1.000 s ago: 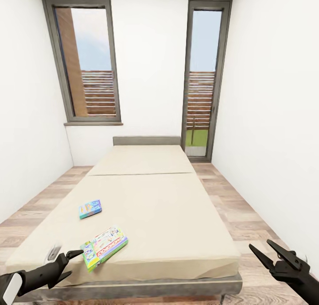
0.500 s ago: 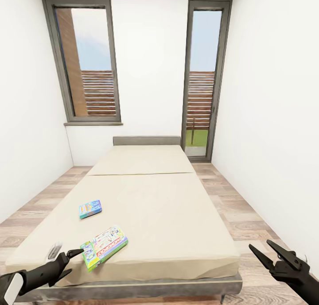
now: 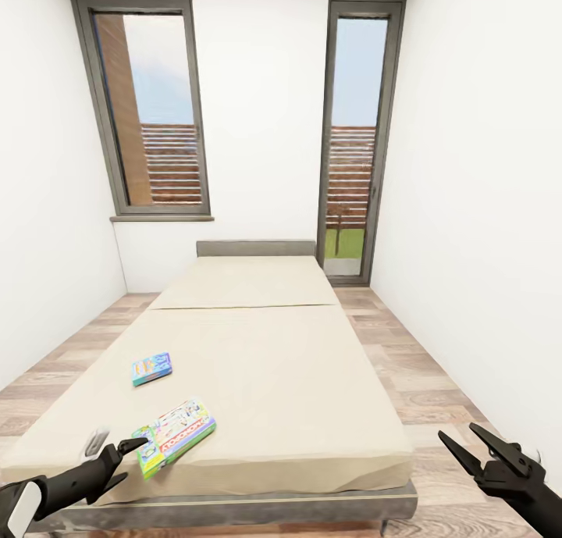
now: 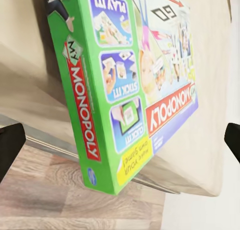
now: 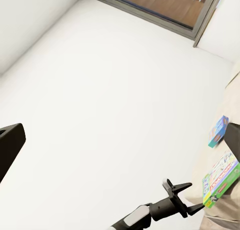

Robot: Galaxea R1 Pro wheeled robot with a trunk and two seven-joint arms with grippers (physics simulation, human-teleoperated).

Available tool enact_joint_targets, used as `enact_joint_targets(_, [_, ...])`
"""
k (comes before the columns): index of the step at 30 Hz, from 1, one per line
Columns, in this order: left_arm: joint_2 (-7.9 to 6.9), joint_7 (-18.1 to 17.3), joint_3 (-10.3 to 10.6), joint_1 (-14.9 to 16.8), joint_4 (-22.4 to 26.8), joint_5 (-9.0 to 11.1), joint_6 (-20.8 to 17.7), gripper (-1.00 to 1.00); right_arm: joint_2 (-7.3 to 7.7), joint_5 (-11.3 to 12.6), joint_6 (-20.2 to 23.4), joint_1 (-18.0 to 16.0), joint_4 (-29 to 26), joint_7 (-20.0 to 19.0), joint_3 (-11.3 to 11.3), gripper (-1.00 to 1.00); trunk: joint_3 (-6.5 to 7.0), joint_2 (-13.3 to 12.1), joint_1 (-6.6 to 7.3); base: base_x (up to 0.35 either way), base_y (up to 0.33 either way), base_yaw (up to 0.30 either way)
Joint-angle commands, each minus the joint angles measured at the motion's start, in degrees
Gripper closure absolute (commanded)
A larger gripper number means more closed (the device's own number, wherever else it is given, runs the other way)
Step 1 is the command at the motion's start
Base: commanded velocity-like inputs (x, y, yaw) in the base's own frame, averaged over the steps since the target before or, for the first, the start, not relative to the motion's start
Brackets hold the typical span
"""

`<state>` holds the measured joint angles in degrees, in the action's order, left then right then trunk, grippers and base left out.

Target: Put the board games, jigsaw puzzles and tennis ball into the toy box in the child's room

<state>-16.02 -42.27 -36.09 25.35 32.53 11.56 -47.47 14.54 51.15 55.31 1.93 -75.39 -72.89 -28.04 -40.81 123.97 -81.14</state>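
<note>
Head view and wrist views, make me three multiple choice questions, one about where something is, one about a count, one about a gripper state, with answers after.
1. Where is the green game box?
A. at the bed's near corner, overhanging the edge
B. on the floor
C. against the headboard

2. How many game boxes lie on the bed?
A. one
B. two
C. four

3. What state is the left gripper in?
A. shut on the green box
B. open, holding nothing
C. shut on the blue box

Answers: 1 A, the left wrist view shows its corner past the mattress edge. 2 B, the green box and the blue box further up. 3 B, its fingers are spread beside the green box with nothing between them.
</note>
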Motion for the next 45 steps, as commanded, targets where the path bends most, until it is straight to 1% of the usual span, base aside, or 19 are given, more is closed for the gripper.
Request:
enact_joint_targets(1, [0.02,-0.2,-0.2,0.1,0.0,-0.1,-0.3,-1.0,0.0,0.2,0.3,0.0,0.0,0.0,0.0,-1.0,-0.05,0.0,0.01,0.0,-0.022,0.0])
enact_joint_targets(21, [-0.05,-0.5,-0.3,0.1,0.0,0.0,-0.3,-1.0,-0.12,0.2,0.3,0.0,-0.2,-0.1,0.0,-1.0,-0.05,0.0,0.01,0.0,-0.004,0.0])
enact_joint_targets(30, [-0.06,-0.4,-0.3,0.1,0.0,0.0,-0.3,-1.0,-0.12,0.2,0.3,0.0,-0.2,-0.1,0.0,-1.0,-0.05,0.0,0.01,-0.042,-0.122,0.0])
enact_joint_targets(45, [-0.07,-0.5,-0.3,0.1,0.0,0.0,-0.3,-1.0,-0.12,0.2,0.3,0.0,-0.2,-0.2,0.0,-1.0,-0.05,0.0,0.01,-0.005,-0.014,0.0])
